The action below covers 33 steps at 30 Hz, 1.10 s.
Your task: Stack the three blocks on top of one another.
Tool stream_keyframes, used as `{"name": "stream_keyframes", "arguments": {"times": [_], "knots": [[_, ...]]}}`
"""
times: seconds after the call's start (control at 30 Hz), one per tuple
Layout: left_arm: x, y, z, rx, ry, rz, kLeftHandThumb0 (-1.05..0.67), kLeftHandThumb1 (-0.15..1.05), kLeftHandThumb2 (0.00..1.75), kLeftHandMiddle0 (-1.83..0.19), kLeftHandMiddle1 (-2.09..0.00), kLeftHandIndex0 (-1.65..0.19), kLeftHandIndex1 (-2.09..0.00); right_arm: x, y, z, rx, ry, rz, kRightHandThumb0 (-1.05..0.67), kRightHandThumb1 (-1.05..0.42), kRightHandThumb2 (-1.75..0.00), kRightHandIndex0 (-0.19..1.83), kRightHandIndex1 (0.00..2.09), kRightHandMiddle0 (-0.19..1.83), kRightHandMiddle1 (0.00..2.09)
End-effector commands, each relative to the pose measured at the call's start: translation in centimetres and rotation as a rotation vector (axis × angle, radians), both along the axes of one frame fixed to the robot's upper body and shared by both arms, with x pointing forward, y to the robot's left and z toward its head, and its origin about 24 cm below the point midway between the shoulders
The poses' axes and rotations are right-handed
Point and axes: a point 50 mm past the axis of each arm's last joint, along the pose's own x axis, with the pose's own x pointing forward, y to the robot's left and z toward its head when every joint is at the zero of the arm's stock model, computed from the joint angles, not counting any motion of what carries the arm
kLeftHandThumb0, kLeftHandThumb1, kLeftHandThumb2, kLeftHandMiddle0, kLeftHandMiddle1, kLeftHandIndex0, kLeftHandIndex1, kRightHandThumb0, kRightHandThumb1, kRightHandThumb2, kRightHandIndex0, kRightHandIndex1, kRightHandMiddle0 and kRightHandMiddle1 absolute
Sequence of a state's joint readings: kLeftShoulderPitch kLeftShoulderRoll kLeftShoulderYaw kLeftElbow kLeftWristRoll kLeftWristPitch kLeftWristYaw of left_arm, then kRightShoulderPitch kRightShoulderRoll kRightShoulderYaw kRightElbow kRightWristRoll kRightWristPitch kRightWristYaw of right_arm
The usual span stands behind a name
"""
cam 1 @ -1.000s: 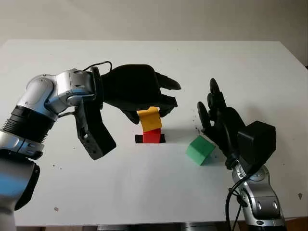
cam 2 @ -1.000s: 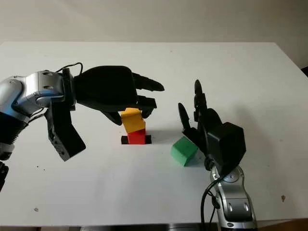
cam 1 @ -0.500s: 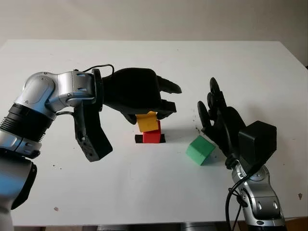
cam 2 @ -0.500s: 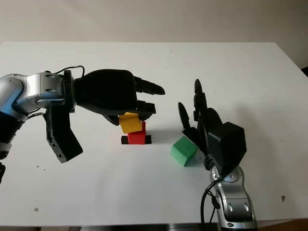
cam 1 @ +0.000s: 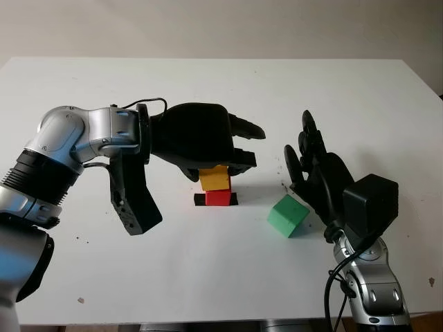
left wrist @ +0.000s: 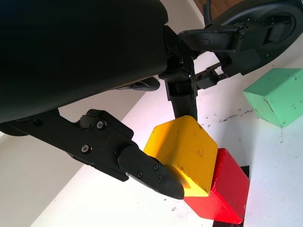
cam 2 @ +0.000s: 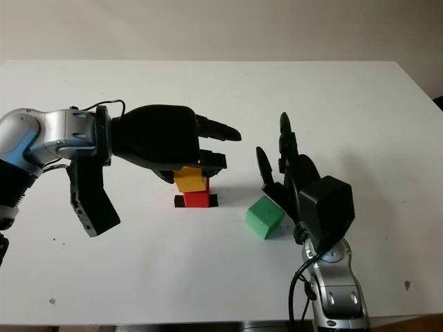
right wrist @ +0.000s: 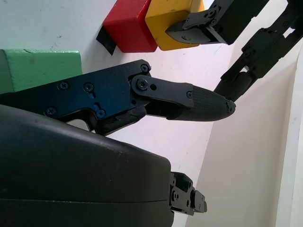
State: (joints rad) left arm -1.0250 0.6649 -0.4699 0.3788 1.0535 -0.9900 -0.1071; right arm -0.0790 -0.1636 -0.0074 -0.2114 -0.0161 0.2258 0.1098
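Left hand (cam 1: pixel 208 142) pinches the yellow block (cam 1: pixel 215 178), apparently seated on the red block (cam 1: pixel 218 197) mid-table. Right hand (cam 1: pixel 315 173), open, hovers beside the green block (cam 1: pixel 287 215).

Left hand (cam 1: pixel 208 149) closed in a grasp; right hand (cam 1: pixel 315 169) open, upright.

Matt blocks (left wrist: pixel 189 151), probably painted wood; smooth table (cam 1: pixel 208 270).

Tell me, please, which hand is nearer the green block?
Right. The right hand stands open just beside the green block; the left hand grips the yellow block farther away.
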Motion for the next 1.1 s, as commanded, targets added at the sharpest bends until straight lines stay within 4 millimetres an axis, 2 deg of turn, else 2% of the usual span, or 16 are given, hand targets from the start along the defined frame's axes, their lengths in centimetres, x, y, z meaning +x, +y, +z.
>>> {"name": "stream_keyframes", "arguments": {"times": [0.0, 0.37, 0.53, 0.77, 0.9, 1.07], "knots": [[-0.02, -0.35, 0.22, 0.019, -0.017, -0.009, -0.38, 0.92, 0.06, -0.28, -0.04, -0.38, -1.62, -0.15, -0.11, 0.32, -0.008, -0.018, -0.005, -0.71, -1.05, -0.58, -0.19, 0.04, -0.16, 0.06], [-0.05, -0.37, 0.09, 0.017, -0.015, -0.006, -0.39, 0.92, 0.06, -0.28, -0.04, -0.37, -1.70, -0.18, -0.08, 0.39, -0.011, -0.005, -0.005, -0.71, -1.05, -0.58, -0.19, 0.05, -0.16, 0.05], [-0.19, -0.33, -0.02, -0.001, 0.020, -0.005, -0.50, 0.93, 0.06, -0.27, -0.04, -0.38, -1.54, -0.17, -0.06, 0.43, -0.012, -0.011, -0.006, -0.71, -1.05, -0.59, -0.19, 0.05, -0.16, 0.05], [-0.29, -0.26, -0.11, 0.012, 0.015, -0.007, -0.46, 0.94, 0.06, -0.25, -0.04, -0.33, -1.63, -0.19, -0.01, 0.43, -0.008, -0.012, -0.005, -0.70, -1.05, -0.59, -0.19, 0.05, -0.16, 0.05], [-0.30, -0.25, -0.12, 0.027, 0.018, 0.005, -0.51, 0.93, 0.06, -0.23, -0.04, -0.35, -1.53, -0.26, 0.00, 0.45, -0.005, -0.010, -0.006, -0.71, -1.05, -0.58, -0.19, 0.05, -0.16, 0.05], [-0.36, -0.24, -0.11, 0.033, 0.006, -0.003, -0.48, 0.94, 0.06, -0.24, -0.05, -0.38, -1.41, -0.22, -0.05, 0.46, -0.003, -0.010, -0.002, -0.71, -1.05, -0.59, -0.19, 0.04, -0.16, 0.05]]}}
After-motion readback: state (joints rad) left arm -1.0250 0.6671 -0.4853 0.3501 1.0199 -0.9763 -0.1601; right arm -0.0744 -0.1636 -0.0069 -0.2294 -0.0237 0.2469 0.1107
